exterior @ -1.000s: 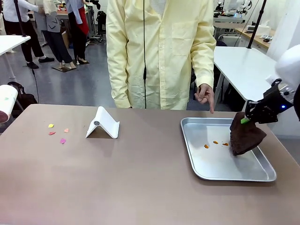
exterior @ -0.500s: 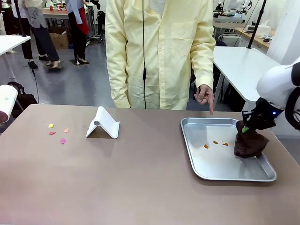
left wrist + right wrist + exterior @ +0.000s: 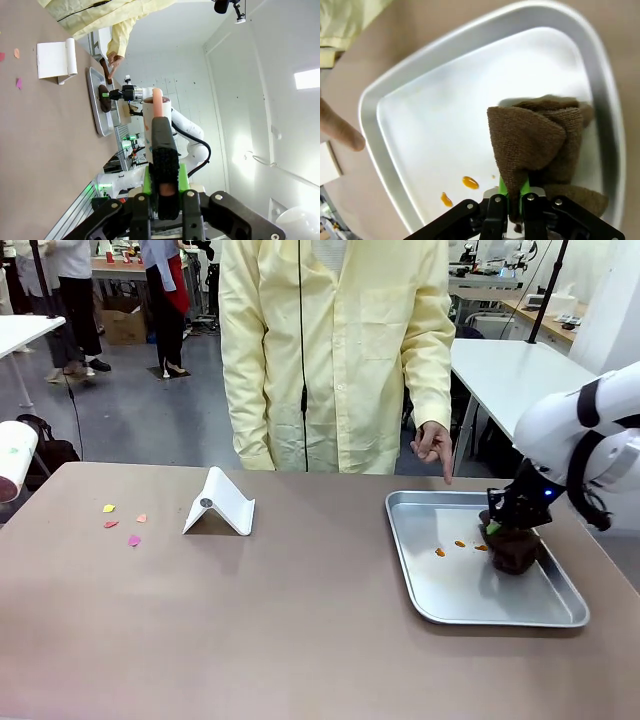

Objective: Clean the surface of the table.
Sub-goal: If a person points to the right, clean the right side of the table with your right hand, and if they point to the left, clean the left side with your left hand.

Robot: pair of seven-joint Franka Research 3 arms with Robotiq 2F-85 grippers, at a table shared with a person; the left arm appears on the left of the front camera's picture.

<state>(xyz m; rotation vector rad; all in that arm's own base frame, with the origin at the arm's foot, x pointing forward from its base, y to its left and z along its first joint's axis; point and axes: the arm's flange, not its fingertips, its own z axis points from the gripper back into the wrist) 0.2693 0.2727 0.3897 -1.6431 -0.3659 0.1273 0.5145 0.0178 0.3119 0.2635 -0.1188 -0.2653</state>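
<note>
Pinching limp brown cloth (image 3: 515,552) in silver metal tray (image 3: 460,585)
Right tool (image 3: 492,527) clamps its top fold; smooth, rigid taupe desk (image 3: 300,620) should wipe easily. Left tool (image 3: 165,180) grips a dark rod (image 3: 161,135).

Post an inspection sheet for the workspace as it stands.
Surface: table taupe-brown, coloured scraps near its left end.
Job's things: brown cloth bunched in the silver tray, beside orange spots.
Clutter: white folded stand on the table.
Grippers: right gripper shut on the brown cloth; left gripper shut.
Cables: black cord down the person's yellow coat.
Surroundings: person's hand points at the tray; white-topped tables and people behind.
</note>
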